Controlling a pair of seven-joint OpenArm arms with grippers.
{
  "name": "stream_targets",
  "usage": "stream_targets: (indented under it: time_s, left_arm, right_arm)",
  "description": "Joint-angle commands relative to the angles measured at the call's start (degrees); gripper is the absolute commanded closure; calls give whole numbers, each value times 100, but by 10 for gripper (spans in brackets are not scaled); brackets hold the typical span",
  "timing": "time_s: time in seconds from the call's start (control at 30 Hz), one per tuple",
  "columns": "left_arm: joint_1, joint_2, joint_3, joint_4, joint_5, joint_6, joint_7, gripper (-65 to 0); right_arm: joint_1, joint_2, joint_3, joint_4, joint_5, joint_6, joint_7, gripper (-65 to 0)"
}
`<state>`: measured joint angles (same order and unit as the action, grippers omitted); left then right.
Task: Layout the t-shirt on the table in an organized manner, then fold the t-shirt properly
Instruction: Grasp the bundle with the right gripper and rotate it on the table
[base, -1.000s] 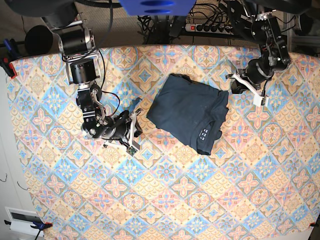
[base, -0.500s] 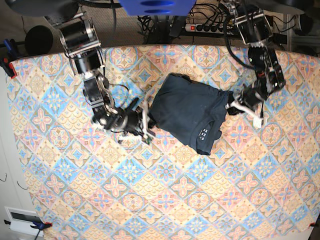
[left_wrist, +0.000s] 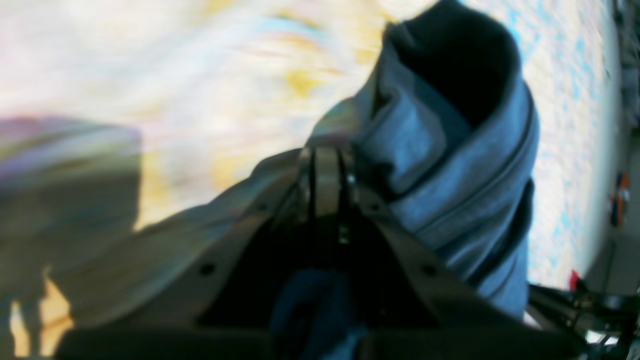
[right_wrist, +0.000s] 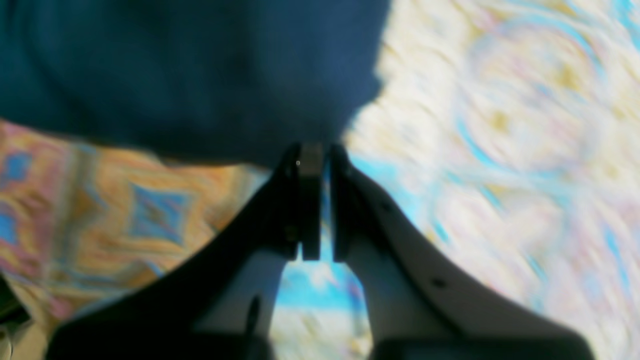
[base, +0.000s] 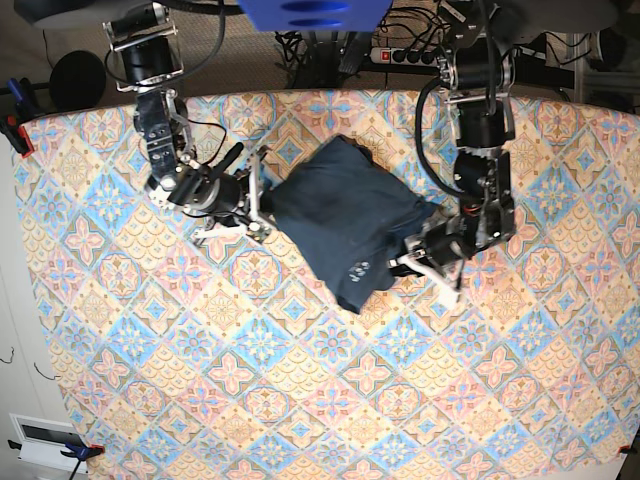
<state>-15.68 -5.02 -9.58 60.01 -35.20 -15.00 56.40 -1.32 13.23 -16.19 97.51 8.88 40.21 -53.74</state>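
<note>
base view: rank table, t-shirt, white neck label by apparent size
1. table, fills most of the view
2. t-shirt, a bunched navy patch near the middle
3. white neck label, a tiny mark on the shirt
No close calls.

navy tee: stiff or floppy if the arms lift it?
Likely floppy: the t-shirt bunches in soft folds beside the left gripper. Probably light, since it lies thin on the table. The folded stack may slump when raised.
</note>
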Motion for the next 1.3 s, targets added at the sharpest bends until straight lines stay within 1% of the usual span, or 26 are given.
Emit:
stream_targets:
  time_s: [0.0,0.2,0.27,0.33,0.4,0.43,0.5,0.6,0.7,0.73,0.83,0.9,0.97,1.03,1.13,1.17,1.27]
  left_arm:
    - [-221,84,119,-62,-10,-7,-36,0]
    - [-898,392,690,-941,-10,-7,-704,0]
    - [-1082,444,849,-1082,-36,-7,-722,0]
    - [-1126,436,796,-1073,-80,-7,-686,0]
    - [-1126,383,576,-968,-71,-7,-686,0]
    - [-1082,286,435,-836,-71,-7,-678,0]
    - [-898,128,154,-484,-80,-7,-440,0]
    - [-485,-74,-461,324,-80,-7,-27,0]
    - [87,-188,-998,1300,-80,-7,360,0]
    - [307,-206,-1129,1661,-80,-7,492,0]
    - [957,-250,-1376,2654,-80,-25,782,0]
    - [1406,-347,-1384,3182,-80,-25,817,0]
    - [1792,-347,-1393,3621,-80,-25,817,0]
    - [2109,-347,-1393,3938,-80,-25,817,0]
    - [2487,-347,-1393,4316,-80,-34,808,0]
    - [2566,-338,-1393,4421,-80,-34,808,0]
    - [2830,-312,-1393,4694,-80,-34,808,0]
  right_arm:
    - [22,17,111,257,83,-21,112,-30]
    - [-452,44,726,987,83,-21,-46,-30]
    - [-602,44,884,1145,83,-21,-46,-30]
    - [-707,44,911,1216,83,-21,-46,-30]
    - [-804,44,893,1251,83,-21,-46,-30]
    - [-857,44,884,1268,83,-21,-46,-30]
    - [-945,44,840,1321,83,-21,-46,-30]
    - [-813,8,331,1374,83,-21,-2,-30]
    - [-514,-36,-294,1383,83,-21,6,-29]
    - [-470,-159,-443,1365,83,-21,6,-29]
    - [-417,-572,-610,1339,83,-21,15,-29]
    - [-408,-792,-777,1163,83,-21,15,-29]
    - [-321,-941,-962,925,83,-21,15,-29]
    - [-92,-1214,-1102,671,83,-21,15,-29]
    - [145,-1583,-1146,152,83,-21,15,-29]
    - [207,-1662,-1146,-50,83,-21,15,-29]
    - [532,-1679,-1155,-710,74,-21,33,-29]
